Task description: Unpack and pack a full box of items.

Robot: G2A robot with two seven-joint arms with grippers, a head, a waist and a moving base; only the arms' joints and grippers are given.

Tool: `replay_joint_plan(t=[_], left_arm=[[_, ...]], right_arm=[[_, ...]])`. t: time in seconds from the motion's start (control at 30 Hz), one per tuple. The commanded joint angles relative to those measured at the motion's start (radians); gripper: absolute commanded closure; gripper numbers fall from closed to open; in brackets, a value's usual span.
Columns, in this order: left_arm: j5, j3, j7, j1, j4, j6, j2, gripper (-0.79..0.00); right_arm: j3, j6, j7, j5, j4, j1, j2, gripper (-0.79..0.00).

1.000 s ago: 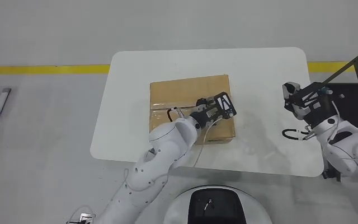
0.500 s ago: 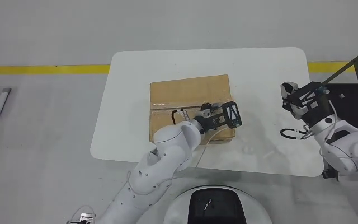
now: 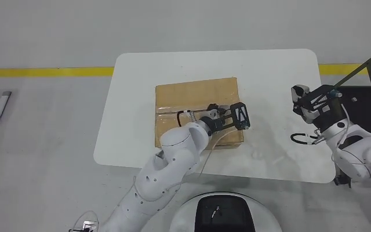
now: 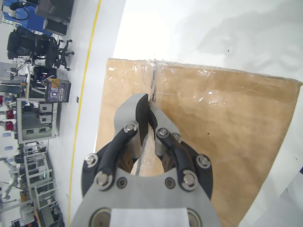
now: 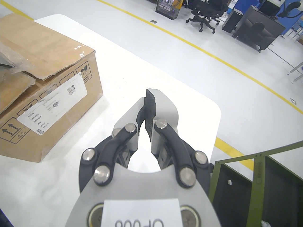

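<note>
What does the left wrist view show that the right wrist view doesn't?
Left wrist only: a clear view of the taped seam on top of the cardboard box, with the left gripper, jaws shut, at it. Right wrist only: the box's white label, a green frame, and the right gripper, jaws shut, over the table. Both: the box and table.

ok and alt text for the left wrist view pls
The left gripper, fingers closed together, has its tips at the taped centre seam of a brown cardboard box that sits on a white table. Beyond the table edge are a yellow floor line and black office chairs.
</note>
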State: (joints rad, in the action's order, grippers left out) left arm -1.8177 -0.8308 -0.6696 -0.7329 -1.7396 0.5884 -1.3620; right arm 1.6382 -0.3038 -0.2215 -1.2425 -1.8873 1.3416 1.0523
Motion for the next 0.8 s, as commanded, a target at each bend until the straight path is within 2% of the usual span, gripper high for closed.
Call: replay_joint_plan(t=[0.0,0.13,0.3,0.47,0.67,0.77], left_arm=[[0.001,-0.01,0.003,-0.007,-0.007,-0.014,0.0,0.0],[0.008,-0.054,0.016,-0.025,-0.029,-0.067,0.001,0.0],[0.02,-0.18,0.017,-0.069,-0.087,-0.165,0.012,0.0],[0.029,-0.408,-0.021,-0.165,-0.208,-0.238,0.038,0.0],[0.03,-0.7,-0.068,-0.315,-0.339,-0.19,0.07,0.0],[0.049,-0.81,-0.064,-0.379,-0.38,-0.196,0.078,0.0]], right_arm=[[-0.001,-0.001,0.0,0.0,0.001,-0.001,0.0,0.0],[-0.006,-0.002,0.0,-0.001,0.002,-0.002,0.001,0.0],[-0.011,-0.004,-0.001,0.001,0.003,-0.003,0.002,0.0],[-0.019,-0.008,-0.001,0.006,0.004,-0.006,0.003,0.0],[-0.043,-0.022,-0.001,0.012,0.011,-0.019,0.005,0.0],[-0.056,-0.027,-0.001,0.012,0.014,-0.029,0.007,0.0]])
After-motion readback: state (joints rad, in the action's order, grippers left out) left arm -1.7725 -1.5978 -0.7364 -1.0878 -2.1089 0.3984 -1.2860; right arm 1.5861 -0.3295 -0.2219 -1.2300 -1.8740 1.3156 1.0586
